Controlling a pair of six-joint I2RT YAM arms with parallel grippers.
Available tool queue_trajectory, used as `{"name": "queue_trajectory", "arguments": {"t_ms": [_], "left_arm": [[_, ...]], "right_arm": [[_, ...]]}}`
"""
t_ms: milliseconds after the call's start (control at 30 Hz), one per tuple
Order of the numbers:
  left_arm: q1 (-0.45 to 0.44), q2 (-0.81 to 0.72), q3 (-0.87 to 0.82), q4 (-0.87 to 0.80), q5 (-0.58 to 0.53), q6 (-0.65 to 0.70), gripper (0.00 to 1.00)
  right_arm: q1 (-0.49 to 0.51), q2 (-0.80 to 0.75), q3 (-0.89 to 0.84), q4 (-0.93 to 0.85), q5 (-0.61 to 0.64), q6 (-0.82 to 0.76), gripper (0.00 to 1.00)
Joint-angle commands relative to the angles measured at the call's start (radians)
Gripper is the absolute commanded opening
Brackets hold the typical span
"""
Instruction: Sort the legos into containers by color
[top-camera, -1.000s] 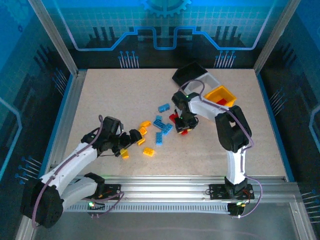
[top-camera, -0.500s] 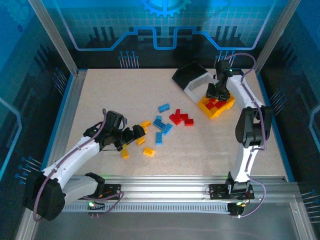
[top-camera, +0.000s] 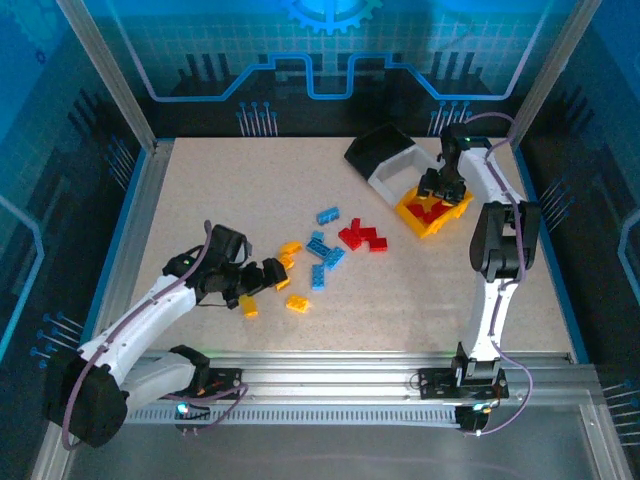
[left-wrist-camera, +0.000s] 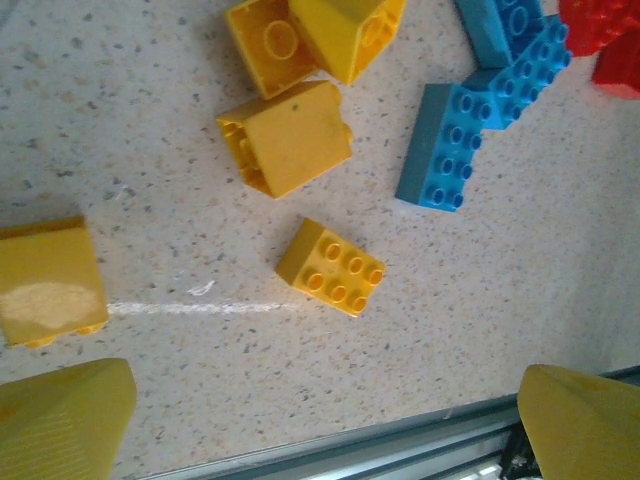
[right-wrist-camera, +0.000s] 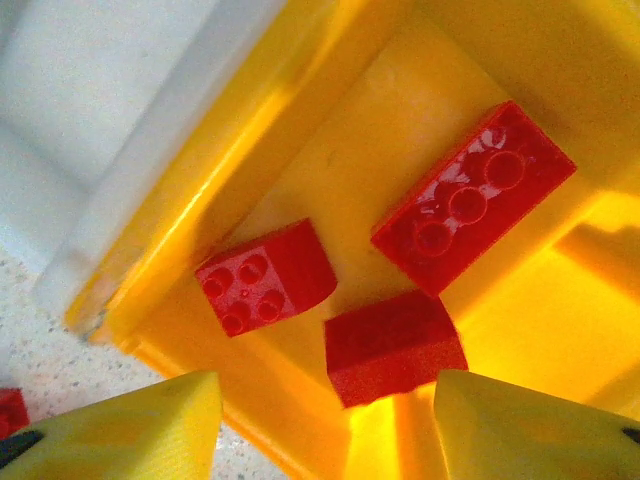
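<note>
The orange-yellow bin (top-camera: 436, 218) holds three red bricks (right-wrist-camera: 472, 195), (right-wrist-camera: 265, 275), (right-wrist-camera: 393, 345). My right gripper (top-camera: 441, 189) hangs open just above them (right-wrist-camera: 325, 435), and the nearest red brick lies loose close to its right finger. The white bin (top-camera: 393, 172) and black bin (top-camera: 376, 147) stand beside it. My left gripper (top-camera: 266, 276) is open low over the table (left-wrist-camera: 325, 430), with a studded yellow brick (left-wrist-camera: 330, 267) ahead of its fingertips (left-wrist-camera: 62, 420). More yellow bricks (left-wrist-camera: 297, 137), blue bricks (left-wrist-camera: 447, 145) and red bricks (top-camera: 362, 237) lie mid-table.
The blue bricks (top-camera: 322, 250) lie between the yellow group (top-camera: 290, 248) and the red group. One yellow brick (left-wrist-camera: 48, 280) sits by my left finger. The table's metal front rail (left-wrist-camera: 400, 440) runs some way in front of the left gripper. The white bin's wall (right-wrist-camera: 90, 110) borders the orange-yellow bin.
My right arm swung from the red bricks mid-table to over the orange-yellow bin, where a red brick now lies loose. The left gripper edged forward, then back slightly.
</note>
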Motion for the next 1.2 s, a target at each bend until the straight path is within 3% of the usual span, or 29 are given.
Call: {"name": "queue_trajectory", "arguments": {"t_ms": [0,167,267,467,600,900,1167], "left_arm": [[-0.008,0.017,0.025,-0.093,-0.065,0.02,0.99],[-0.006,0.047,0.028,-0.214,-0.194,-0.011,0.99],[-0.004,0.066,0.017,-0.225,-0.218,-0.016,0.97],[-0.005,0.199,0.016,-0.174,-0.221,0.005,0.81],[-0.005,0.284,0.029,-0.135,-0.229,0.026,0.71],[-0.004,0.403,0.026,-0.078,-0.243,0.058,0.63],[-0.005,0.43,0.025,-0.071,-0.27,0.087,0.42]], "right_arm": [[0.07,-0.129,-0.044,-0.022,-0.025,-0.032,0.63],[0.234,-0.23,-0.208,-0.002,-0.065,-0.032,0.67],[0.297,-0.282,-0.331,0.051,-0.117,0.022,0.67],[0.365,-0.342,-0.419,0.079,-0.174,0.077,0.67],[0.376,-0.364,-0.417,0.067,-0.188,0.079,0.67],[0.371,-0.383,-0.396,0.042,-0.201,0.08,0.68],[0.34,-0.42,-0.401,0.036,-0.215,0.086,0.68]]}}
